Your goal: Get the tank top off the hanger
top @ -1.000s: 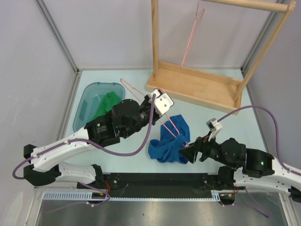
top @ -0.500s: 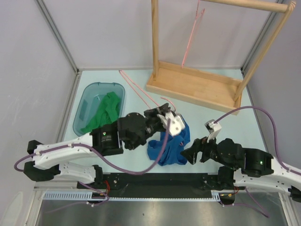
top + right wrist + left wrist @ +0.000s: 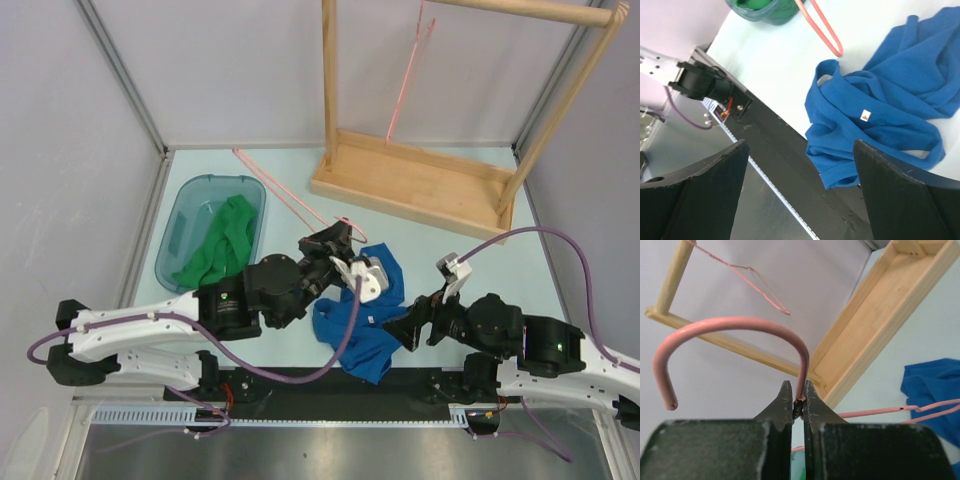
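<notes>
The blue tank top (image 3: 358,312) lies crumpled on the table near the front edge. My left gripper (image 3: 337,236) is shut on the hook of the pink hanger (image 3: 282,190), whose long arm points to the back left. In the left wrist view the jaws (image 3: 798,390) pinch the base of the hook (image 3: 730,323), and the hanger's arms run right to the top (image 3: 935,382). My right gripper (image 3: 402,326) is open and empty beside the top's right side. In the right wrist view (image 3: 801,145) the hanger's end (image 3: 836,48) lies by a strap of the top (image 3: 880,115). I cannot tell whether it is still threaded.
A teal bin (image 3: 180,215) with a green cloth (image 3: 225,240) stands at the left. The wooden rack (image 3: 420,182) stands at the back right, with a second pink hanger (image 3: 405,75) on its bar. The black front rail (image 3: 300,380) lies just below the top.
My left gripper has swung the hanger so its long arm moved a little further to the back left. The tank top has spread toward the front edge. The right arm has barely moved.
</notes>
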You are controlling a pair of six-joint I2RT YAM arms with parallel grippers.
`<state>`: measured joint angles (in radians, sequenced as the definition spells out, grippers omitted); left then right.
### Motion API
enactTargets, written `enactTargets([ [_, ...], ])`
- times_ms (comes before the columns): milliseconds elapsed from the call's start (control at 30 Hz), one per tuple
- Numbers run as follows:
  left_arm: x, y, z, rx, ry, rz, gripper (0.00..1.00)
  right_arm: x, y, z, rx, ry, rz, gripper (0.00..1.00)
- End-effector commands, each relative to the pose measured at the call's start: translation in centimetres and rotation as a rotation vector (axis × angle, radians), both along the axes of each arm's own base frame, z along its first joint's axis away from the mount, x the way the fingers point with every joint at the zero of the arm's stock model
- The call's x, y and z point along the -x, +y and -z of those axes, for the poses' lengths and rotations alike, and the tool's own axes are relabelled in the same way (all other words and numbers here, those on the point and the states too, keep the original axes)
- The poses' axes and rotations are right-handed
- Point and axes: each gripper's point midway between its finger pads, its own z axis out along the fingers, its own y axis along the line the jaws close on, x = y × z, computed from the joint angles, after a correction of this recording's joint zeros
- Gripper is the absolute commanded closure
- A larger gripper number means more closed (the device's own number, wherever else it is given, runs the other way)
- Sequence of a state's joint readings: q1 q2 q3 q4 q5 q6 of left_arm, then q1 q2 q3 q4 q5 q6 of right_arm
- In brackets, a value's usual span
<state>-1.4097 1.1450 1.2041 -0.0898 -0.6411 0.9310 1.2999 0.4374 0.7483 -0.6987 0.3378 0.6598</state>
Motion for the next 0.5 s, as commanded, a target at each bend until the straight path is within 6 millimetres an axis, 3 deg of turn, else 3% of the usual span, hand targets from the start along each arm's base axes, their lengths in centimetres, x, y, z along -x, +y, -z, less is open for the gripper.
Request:
enactTargets([
  [0,0.8,1.7,-2.2,0.342,0.251,-0.025,1.0,0.8,0.9,-1.8,-0.072,-0.028,-0.066,0.1],
  [133,2.4,2.3,0.9,0.534,0.596,-0.068,1.0,1.9,1.6,-1.4,-0.067,-0.02,-0.145,0.1],
  [233,3.2,2.8,3.0,0.573,0.765,-0.113,1.0,2.4,1.9,-1.4,-0.077,-0.026,-0.183,0.1],
  [467,3.0,5.5,5.2,0.532,0.842,-0.248,1.0,2.9,2.5,-2.6,-0.108,-0.05,-0.229,0.11],
])
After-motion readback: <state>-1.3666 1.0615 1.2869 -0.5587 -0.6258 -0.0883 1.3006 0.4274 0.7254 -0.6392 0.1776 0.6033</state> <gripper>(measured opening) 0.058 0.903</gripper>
